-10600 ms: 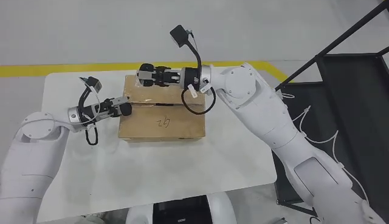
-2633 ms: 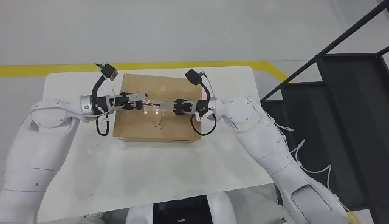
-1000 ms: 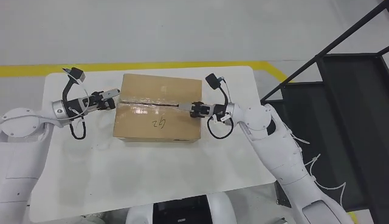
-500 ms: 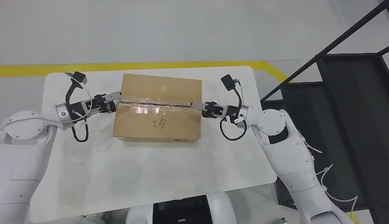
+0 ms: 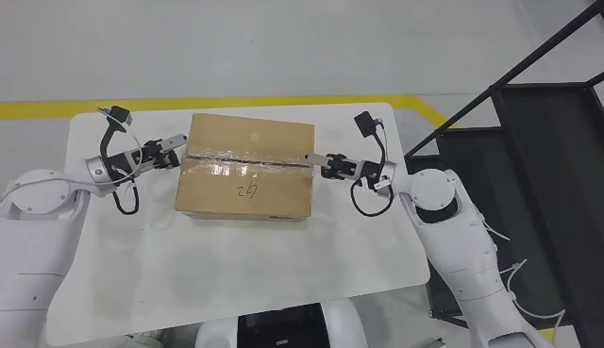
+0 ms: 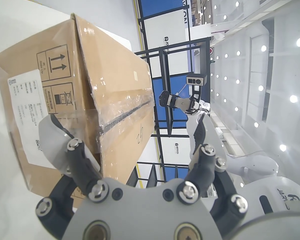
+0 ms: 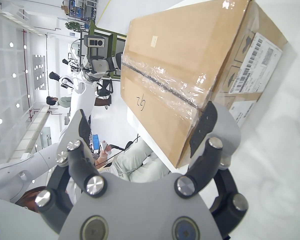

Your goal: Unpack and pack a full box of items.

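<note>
My left gripper [image 6: 126, 126] has its two fingers spread wide and holds nothing. It sits at the left end of the cardboard box [image 5: 247, 164], level with the top edge, where the taped seam runs out. One finger [image 6: 52, 131] lies in front of the box's end face and the other stands out over the lid. I cannot tell whether either one touches the cardboard.

My right gripper [image 7: 146, 112] mirrors it at the opposite end. Its fingers are also parted with nothing between them, and it points at the other end of the same seam. Its black-padded finger [image 7: 205, 123] lies against the upper corner of that end face, and contact is again unclear.

The box lies flat between the two grippers in the far half of the white table [image 5: 283, 254], with its long sides running left to right. Its flaps are down. A strip of clear tape [image 5: 245, 162] crinkles along the middle seam, where a dark line shows through. A handwritten mark [image 5: 247, 190] sits on the nearer flap. A white printed label [image 6: 25, 116] is stuck on the left end face, and another label [image 7: 255, 66] on the right end face.

Beyond the table a yellow line [image 5: 57, 108] crosses the grey floor. A black metal stair frame [image 5: 538, 140] stands off to my right.
</note>
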